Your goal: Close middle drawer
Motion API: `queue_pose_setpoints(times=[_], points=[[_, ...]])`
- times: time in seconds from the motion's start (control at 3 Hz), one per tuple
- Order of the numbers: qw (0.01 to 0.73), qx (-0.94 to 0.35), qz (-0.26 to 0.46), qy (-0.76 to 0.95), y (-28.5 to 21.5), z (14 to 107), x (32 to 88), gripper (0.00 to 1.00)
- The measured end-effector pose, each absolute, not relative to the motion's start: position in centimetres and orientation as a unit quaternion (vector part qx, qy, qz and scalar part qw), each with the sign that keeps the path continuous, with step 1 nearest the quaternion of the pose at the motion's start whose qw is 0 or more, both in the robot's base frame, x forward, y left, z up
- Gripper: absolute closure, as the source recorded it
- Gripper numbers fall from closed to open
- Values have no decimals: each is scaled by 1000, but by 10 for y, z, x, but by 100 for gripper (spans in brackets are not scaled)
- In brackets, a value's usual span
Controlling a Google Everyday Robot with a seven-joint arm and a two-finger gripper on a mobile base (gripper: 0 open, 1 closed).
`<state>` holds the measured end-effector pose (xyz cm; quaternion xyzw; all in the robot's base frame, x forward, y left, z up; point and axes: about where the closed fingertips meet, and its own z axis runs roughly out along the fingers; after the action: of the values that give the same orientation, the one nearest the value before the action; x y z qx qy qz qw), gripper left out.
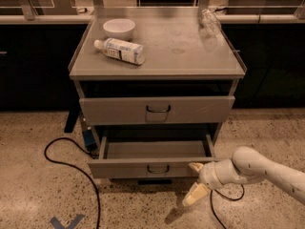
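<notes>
Low down, gripper [189,184] fingers [196,193] spread wide (holding nothing), upper one touching middle drawer [124,167]

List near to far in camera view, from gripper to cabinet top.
First the gripper, low right → middle drawer, partly open, gripper at its front's right end → upper drawer → lying bottle → white bowl.

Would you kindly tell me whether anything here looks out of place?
The middle drawer hangs partly open, with the gripper at its front right corner. On the cabinet top, a labelled bottle lies on its side.
</notes>
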<state>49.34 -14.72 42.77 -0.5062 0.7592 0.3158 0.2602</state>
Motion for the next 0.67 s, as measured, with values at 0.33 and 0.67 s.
queue_pose_setpoints(times=[0.33, 0.67], points=[[259, -503, 328, 756, -137, 423, 515, 0], [262, -495, 334, 758, -124, 427, 554, 0]])
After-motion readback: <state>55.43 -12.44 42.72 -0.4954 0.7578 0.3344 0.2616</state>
